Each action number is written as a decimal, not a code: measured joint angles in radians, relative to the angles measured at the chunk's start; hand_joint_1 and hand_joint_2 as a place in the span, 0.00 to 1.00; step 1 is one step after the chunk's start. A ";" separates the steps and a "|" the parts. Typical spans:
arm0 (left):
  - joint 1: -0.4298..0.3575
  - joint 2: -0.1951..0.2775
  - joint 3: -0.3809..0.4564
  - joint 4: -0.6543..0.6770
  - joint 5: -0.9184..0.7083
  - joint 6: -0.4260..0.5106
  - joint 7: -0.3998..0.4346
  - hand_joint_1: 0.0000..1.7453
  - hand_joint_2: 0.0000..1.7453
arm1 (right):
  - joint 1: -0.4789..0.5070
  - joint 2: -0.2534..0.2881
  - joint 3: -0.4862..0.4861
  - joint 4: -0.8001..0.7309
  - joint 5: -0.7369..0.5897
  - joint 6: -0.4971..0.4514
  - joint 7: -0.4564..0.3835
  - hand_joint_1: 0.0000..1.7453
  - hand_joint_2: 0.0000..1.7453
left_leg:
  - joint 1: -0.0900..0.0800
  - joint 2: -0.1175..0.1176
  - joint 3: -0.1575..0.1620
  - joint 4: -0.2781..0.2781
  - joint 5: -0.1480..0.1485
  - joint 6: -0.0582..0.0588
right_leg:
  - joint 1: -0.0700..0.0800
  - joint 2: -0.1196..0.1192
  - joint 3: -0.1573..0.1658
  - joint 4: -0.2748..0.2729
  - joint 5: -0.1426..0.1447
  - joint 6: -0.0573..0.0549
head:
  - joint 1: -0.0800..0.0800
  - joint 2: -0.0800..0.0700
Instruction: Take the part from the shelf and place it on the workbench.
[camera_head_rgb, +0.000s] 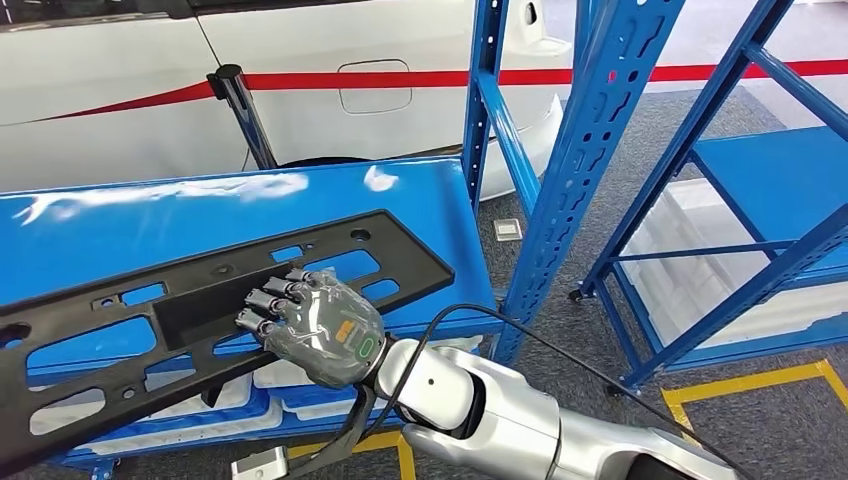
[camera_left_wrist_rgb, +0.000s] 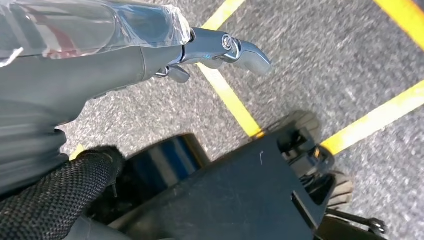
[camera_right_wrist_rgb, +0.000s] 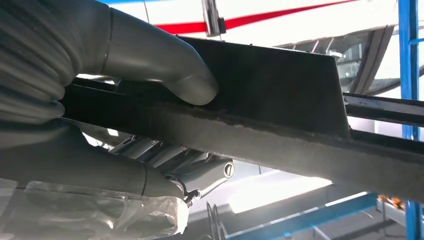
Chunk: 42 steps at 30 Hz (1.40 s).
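Right robot hand (camera_head_rgb: 312, 325) grips black part (camera_head_rgb: 200, 300)

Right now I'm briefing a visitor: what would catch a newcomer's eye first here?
The long black slotted part held up in front of the glossy blue shelf, with the robot's right hand gripping its near edge. Behind stands a white car beyond a red barrier tape, and blue shelf uprights rise on the right.
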<state>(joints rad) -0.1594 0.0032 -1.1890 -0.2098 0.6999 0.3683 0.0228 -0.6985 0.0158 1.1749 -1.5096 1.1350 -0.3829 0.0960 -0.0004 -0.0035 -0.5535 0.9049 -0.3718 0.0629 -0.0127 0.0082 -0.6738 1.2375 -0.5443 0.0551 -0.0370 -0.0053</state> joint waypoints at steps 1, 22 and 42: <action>-0.001 -0.001 0.000 0.000 -0.001 0.000 0.001 0.00 1.00 | 0.000 -0.001 0.000 -0.001 -0.006 0.001 -0.004 1.00 1.00 | 0.001 0.000 -0.013 0.005 0.007 -0.003 | -0.001 0.000 0.041 -0.051 0.028 0.001 | 0.000 0.000; -0.005 0.000 -0.007 0.000 -0.015 0.000 0.011 0.00 1.00 | -0.005 -0.004 -0.003 -0.031 -0.014 0.009 -0.009 1.00 1.00 | 0.001 -0.010 0.120 -0.003 -0.115 -0.035 | 0.008 0.000 0.029 -0.299 0.218 -0.029 | -0.003 0.000; -0.015 -0.003 -0.010 0.000 -0.033 0.000 0.013 0.00 1.00 | -0.014 -0.022 -0.009 -0.039 -0.013 0.017 0.009 1.00 1.00 | 0.006 -0.003 -0.110 0.201 -0.121 -0.054 | 0.004 -0.006 0.156 -0.293 0.087 -0.061 | -0.003 0.000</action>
<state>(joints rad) -0.1743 0.0003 -1.1994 -0.2098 0.6667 0.3687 0.0359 -0.7126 -0.0065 1.1658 -1.5488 1.1219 -0.3660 0.1045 0.0056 -0.0065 -0.6640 1.1055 -0.4925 0.0090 -0.0084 0.0023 -0.5181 0.9442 -0.4570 -0.0056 -0.0397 -0.0053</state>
